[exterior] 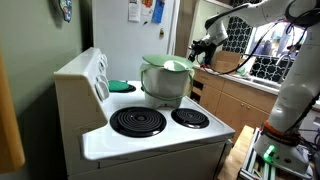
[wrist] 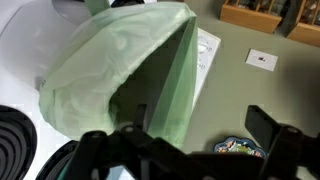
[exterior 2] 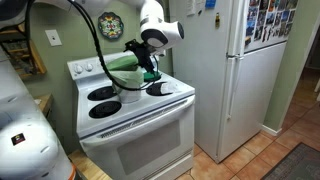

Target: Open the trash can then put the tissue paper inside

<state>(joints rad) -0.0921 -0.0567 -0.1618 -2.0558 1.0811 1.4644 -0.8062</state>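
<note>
The trash can (exterior: 163, 88) stands at the back of the white stove (exterior: 150, 140), silvery-grey with a green rim. It also shows in an exterior view (exterior 2: 130, 86). Its pale green liner bag (wrist: 105, 70) is draped over the rim, and its dark open mouth faces my gripper. My gripper (wrist: 200, 125) is open right beside the bag, one finger near the bag's edge and the other apart from it. In both exterior views the gripper (exterior: 203, 47) (exterior 2: 150, 68) hangs close against the can's side. I cannot make out the tissue paper.
A flat green disc (exterior: 120, 86) lies on the stove beside the can. Black coil burners (exterior: 137, 122) fill the front. A white fridge (exterior 2: 245, 70) stands next to the stove. Wooden cabinets (exterior: 235, 100) are behind the arm. A colourful plaque (wrist: 235, 148) hangs on the wall.
</note>
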